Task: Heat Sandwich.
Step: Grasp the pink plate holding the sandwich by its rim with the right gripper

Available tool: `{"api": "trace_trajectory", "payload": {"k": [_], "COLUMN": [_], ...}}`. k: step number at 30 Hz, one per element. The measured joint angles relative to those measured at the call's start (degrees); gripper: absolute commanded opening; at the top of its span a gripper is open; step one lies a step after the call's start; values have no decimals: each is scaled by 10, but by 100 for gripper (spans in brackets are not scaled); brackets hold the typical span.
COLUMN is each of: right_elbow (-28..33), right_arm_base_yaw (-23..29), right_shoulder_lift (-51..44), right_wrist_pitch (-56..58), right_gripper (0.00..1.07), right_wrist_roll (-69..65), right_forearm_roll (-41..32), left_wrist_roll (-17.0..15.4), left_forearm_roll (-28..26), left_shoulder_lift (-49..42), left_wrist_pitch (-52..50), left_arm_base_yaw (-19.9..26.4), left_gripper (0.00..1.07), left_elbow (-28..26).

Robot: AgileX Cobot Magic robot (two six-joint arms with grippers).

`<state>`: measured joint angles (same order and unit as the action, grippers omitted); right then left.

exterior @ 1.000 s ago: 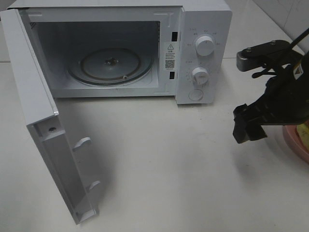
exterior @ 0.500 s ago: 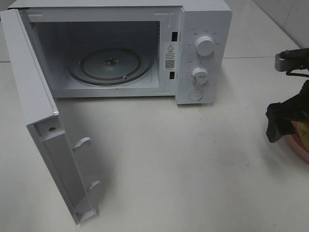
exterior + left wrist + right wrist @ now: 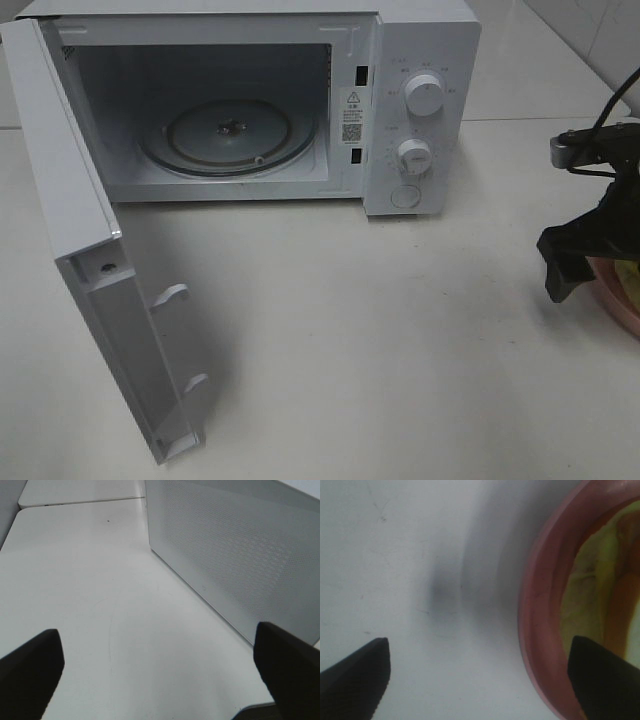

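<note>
- The microwave (image 3: 420, 60) stands at the back of the white table (image 3: 350, 330), and its door (image 3: 95, 270) is swung wide open to the left of the high view.
- Inside it, the round glass tray (image 3: 230, 135) lies bare.
- Two white knobs, the upper (image 3: 425, 95) and the lower (image 3: 413, 155), sit on the panel at the right of the microwave, with a round button (image 3: 405, 195) under them.
- The sandwich (image 3: 595, 580) lies on a pink plate (image 3: 537, 605) at the far right edge of the table, well apart from the microwave. Only a yellow-green and reddish part of it shows.
- The right gripper (image 3: 480, 680) hangs low by the plate with its fingers spread wide and nothing between them but table and plate rim. One finger (image 3: 355, 677) is over the bare table and the other is over the inside of the plate. Whether it touches the plate cannot be told.
- The left gripper (image 3: 160, 672) is also spread wide and holds nothing. It hovers over bare table, beside a white panel with fine dots (image 3: 240, 555).
- The high view does not show the left gripper.
</note>
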<state>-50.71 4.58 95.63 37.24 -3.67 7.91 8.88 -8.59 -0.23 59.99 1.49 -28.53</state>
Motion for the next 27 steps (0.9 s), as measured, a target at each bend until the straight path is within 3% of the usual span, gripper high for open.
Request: {"api": "trace_trajectory", "payload": {"k": [23, 27], "right_elbow": [-14, -14], "right_arm_base_yaw": [-10, -10], "right_shoulder_lift": [108, 110], "right_wrist_pitch": [-32, -32], "right_gripper": [87, 80], "right_wrist_roll": [-10, -10], "right_forearm_roll": [18, 19], "left_wrist_roll": [0, 0], "left_forearm_roll": [0, 0], "left_shoulder_lift": [0, 0], "left_wrist_pitch": [0, 0], "left_arm_base_yaw": [0, 0], "left_gripper": [98, 98], "left_elbow": [0, 0]}}
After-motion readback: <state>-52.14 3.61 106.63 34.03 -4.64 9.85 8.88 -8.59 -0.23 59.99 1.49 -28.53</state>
